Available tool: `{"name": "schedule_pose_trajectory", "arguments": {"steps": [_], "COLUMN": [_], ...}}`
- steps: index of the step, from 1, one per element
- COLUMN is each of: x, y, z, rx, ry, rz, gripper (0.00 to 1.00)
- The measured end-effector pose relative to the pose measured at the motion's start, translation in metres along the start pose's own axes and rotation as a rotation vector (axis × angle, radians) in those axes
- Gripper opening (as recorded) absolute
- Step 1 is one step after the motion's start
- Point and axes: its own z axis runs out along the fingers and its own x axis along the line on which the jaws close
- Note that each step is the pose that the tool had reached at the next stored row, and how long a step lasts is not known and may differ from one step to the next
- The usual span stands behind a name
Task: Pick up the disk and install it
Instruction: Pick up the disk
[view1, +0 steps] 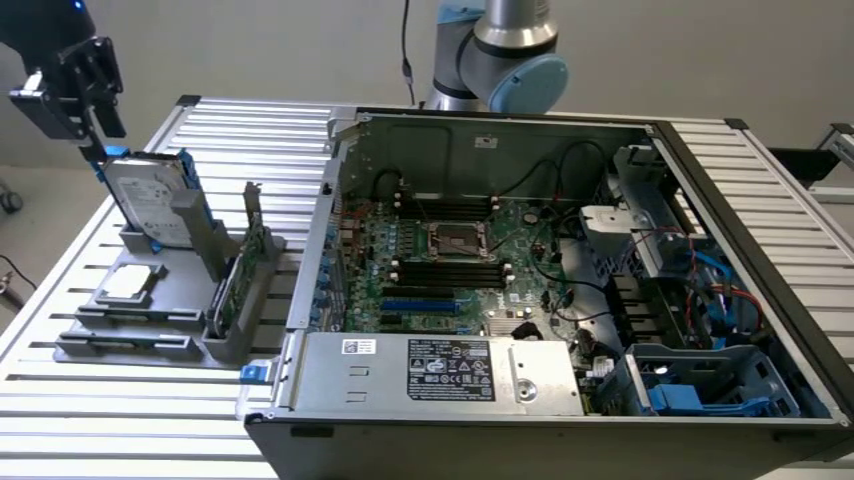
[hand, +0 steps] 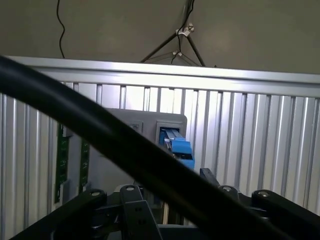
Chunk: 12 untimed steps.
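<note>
Fingers (view1: 83, 100) spread and empty, poised just above the disk (view1: 139, 192), upright beneath them in its grey holder (view1: 147, 345) on the table (view1: 134, 425); risk of an off-centre descent clipping a blue rail (view1: 188, 168) and tipping the disk.

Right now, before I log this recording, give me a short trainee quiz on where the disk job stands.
1. True or false: the disk already sits inside the computer case.
2. The hand is: A) gripping the disk, B) empty, above the disk, C) inside the case.
3. Fill in: the disk stands upright in the grey ____ on the slatted table.
Key: 1 false; 2 B; 3 rack.
</note>
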Motion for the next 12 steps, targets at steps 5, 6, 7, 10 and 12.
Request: {"name": "schedule_pose_trajectory", "arguments": {"steps": [5, 6, 7, 10, 12], "x": [0.000, 0.000, 0.000, 0.000, 0.000], "y": [-0.0004, -0.0005, -0.0006, -0.0008, -0.0009], "z": [0.0089, 0.0104, 0.0118, 0.0163, 0.0189], "rx": [0.0012, 0.0011, 0.0011, 0.0012, 0.0011], "ry": [0.0001, 0.0001, 0.0001, 0.0000, -0.0001], "rz": [0.000, 0.000, 0.000, 0.001, 0.003], "gripper": [0.54, 0.54, 0.54, 0.54, 0.54]}}
